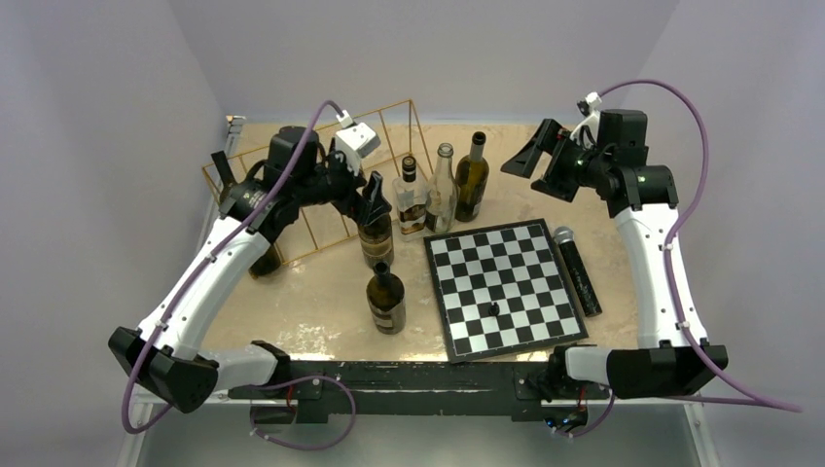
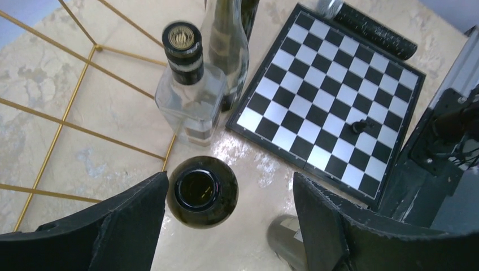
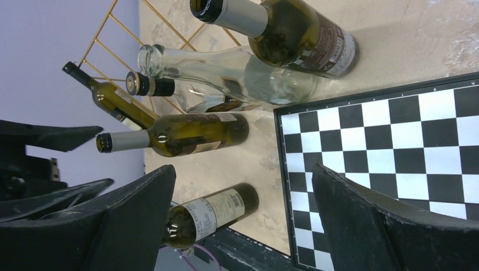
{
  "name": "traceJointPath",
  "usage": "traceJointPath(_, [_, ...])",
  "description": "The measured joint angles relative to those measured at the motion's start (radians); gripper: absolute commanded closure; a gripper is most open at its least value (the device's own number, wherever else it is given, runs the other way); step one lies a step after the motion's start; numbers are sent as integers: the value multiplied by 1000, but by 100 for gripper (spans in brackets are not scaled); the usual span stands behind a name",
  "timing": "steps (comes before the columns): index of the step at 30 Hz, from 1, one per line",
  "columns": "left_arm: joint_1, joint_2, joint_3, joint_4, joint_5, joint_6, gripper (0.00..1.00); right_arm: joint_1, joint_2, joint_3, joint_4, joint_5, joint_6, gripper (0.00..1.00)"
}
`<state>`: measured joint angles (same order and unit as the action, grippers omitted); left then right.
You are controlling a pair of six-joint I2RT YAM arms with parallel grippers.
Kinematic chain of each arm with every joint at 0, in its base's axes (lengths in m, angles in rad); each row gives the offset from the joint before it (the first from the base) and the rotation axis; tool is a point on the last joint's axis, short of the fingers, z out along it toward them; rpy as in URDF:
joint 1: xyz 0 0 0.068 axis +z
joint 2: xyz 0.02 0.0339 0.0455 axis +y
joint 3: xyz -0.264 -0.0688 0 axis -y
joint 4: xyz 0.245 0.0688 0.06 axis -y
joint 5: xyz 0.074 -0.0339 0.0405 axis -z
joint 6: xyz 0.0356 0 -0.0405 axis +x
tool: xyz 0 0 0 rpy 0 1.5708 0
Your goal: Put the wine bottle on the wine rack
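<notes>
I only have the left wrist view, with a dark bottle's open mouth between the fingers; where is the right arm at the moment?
Observer: The right gripper is raised at the table's far right, open and empty, beyond the chessboard.
Operator: Thank you. Are there bottles outside my view?
Observer: Yes, one dark bottle sits by the wine rack's left side, half hidden by the left arm.
</notes>
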<state>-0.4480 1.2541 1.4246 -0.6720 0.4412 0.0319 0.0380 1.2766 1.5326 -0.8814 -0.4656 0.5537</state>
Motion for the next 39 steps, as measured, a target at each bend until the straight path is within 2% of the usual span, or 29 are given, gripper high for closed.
traceJointPath(5, [-38, -50, -137, 77, -100, 14, 25, 0, 11, 1, -3, -2, 8, 5])
traceJointPath(10, [-44, -122, -253, 175, -183, 10, 34, 0, 20, 6, -6, -2, 15, 6])
traceJointPath(25, [-66, -179, -485, 495, -298, -102, 52, 0, 45, 12, -18, -2, 28, 7])
traceJointPath(34, [-85, -219, -593, 648, -372, -112, 52, 0, 50, 32, -42, -1, 29, 7])
traceJointPath(39, [-104, -221, -635, 728, -397, -127, 46, 0, 61, 50, -48, 2, 28, 7])
